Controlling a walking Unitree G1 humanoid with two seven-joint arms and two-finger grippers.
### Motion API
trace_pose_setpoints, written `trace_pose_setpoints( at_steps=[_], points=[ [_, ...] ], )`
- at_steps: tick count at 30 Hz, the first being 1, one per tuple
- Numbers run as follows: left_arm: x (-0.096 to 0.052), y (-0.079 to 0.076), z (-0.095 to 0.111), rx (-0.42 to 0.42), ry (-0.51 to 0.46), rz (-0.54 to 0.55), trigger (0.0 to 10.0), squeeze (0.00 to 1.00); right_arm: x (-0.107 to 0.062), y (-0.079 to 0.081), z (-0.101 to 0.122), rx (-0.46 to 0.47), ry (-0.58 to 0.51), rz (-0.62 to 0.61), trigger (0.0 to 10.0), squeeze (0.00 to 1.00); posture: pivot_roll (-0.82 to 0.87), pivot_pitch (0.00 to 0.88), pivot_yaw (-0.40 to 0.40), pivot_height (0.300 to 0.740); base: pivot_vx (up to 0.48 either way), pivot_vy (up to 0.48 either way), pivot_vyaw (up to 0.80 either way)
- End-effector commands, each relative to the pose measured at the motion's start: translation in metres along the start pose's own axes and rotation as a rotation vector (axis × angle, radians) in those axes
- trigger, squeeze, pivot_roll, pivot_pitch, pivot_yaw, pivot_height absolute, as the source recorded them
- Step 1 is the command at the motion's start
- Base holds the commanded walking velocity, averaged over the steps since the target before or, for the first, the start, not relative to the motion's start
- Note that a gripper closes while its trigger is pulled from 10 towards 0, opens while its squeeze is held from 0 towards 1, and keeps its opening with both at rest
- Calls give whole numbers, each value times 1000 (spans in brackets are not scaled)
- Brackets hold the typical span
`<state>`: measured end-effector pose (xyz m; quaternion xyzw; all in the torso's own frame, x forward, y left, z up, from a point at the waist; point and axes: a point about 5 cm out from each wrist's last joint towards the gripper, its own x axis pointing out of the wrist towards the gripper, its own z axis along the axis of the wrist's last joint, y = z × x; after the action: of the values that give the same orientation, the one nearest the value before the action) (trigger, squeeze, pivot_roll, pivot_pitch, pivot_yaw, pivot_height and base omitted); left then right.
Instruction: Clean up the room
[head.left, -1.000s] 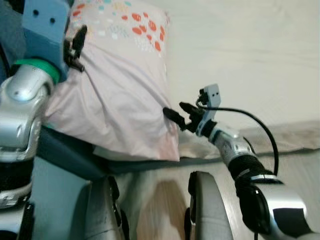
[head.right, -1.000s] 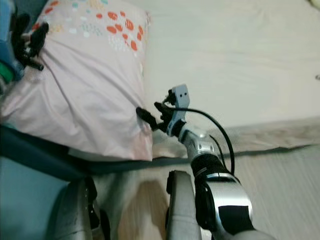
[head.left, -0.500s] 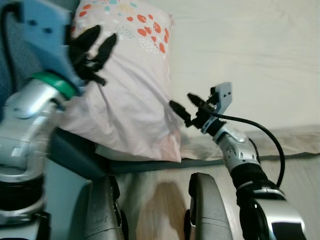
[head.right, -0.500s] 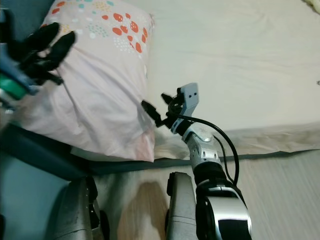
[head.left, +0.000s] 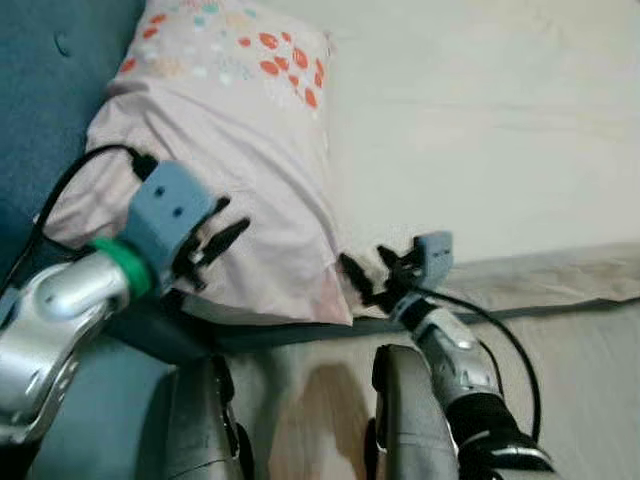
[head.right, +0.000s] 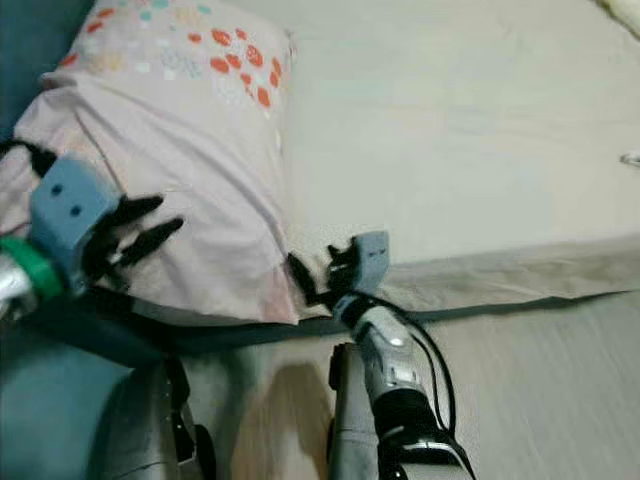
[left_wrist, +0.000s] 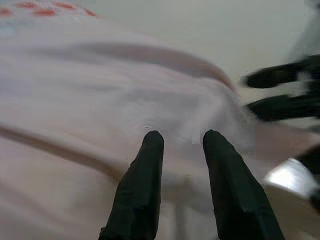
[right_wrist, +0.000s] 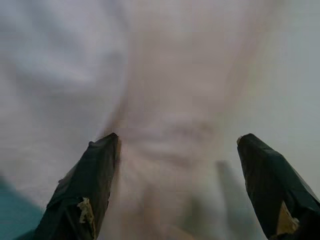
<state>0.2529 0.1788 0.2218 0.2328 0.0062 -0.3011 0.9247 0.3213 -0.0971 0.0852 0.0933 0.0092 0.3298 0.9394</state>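
Pillow (head.left: 240, 150): pink, orange dots, on bed (head.left: 480, 120) | left pincer (head.left: 225, 240) parted | right pincer (right_wrist: 180, 190) spread wide

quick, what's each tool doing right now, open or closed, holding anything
Left tool: open, holding nothing, fingers over the pink pillow.
Right tool: wide open, holding nothing, at the pillow's near corner.

My arms are silver, my left gripper (head.left: 222, 243) black-fingered behind a blue-grey block with a green collar (black cable looping off it). My right gripper (right_wrist: 180, 187) shows what looks like worn, taped fingertips.
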Motion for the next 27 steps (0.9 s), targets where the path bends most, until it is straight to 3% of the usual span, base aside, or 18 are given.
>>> trace_pose_setpoints(
  at_steps=[1, 3, 10, 11, 17, 18, 20, 27],
  points=[
    [-10, -21, -10, -16, 40, -142, 10000, 0, 15, 21, -4, -107, 70, 147, 10000, 0, 82, 147, 37, 550, 0, 0, 0],
    [-20, -33, -18, -21, 74, -245, 10000, 0, 26, 30, -7, -168, 140, 205, 10000, 0, 91, 152, 27, 550, 0, 0, 0],
    [-23, -34, -23, -23, 90, -203, 10000, 0, 27, 30, -29, -245, 333, 203, 10000, 0, 117, 162, 4, 550, 0, 0, 0],
    [-20, -37, -18, -48, 60, -174, 10000, 0, 25, 24, -35, -244, 391, 151, 10000, 0, 120, 165, 2, 550, 0, 0, 0],
    [-15, -38, -14, -69, 29, -143, 10000, 0, 24, 6, -31, -327, 441, 3, 10000, 0, 108, 167, -2, 550, 0, 0, 0],
    [-13, -38, -14, -76, 20, -127, 10000, 0, 24, -8, -24, -381, 444, -114, 10000, 0, 102, 168, -1, 550, 0, 0, 0],
    [-10, -35, -13, -84, 6, -106, 10000, 0, 23, -31, -3, -408, 379, -274, 0, 0, 92, 168, 4, 550, 0, 0, 0],
    [-3, -32, -11, -88, -12, -74, 10000, 0, 24, -37, 9, -365, 317, -261, 0, 0, 86, 163, 7, 550, 0, 0, 0]
  ],
)
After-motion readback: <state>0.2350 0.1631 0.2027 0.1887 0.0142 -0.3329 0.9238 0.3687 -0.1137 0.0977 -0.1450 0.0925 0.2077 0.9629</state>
